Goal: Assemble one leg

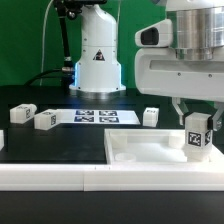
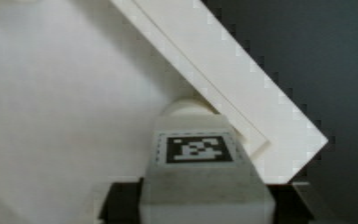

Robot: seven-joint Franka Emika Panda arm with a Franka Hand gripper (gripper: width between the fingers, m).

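My gripper [image 1: 196, 128] is shut on a leg [image 1: 196, 134], a small white square block with a tag mark, and holds it upright over the right end of the large flat white slab [image 1: 140, 150]. In the wrist view the held leg [image 2: 199, 150] sits between my dark fingers [image 2: 126, 203], its end near the slab's raised edge [image 2: 229, 80]. Three more legs lie on the table: one in the exterior view's left [image 1: 22, 113], one beside it [image 1: 45, 120], and one right of the marker board [image 1: 150, 116].
The marker board [image 1: 95, 116] lies flat at the middle back. The robot's white base [image 1: 97, 60] stands behind it. A white rail [image 1: 80, 178] runs along the table's front edge.
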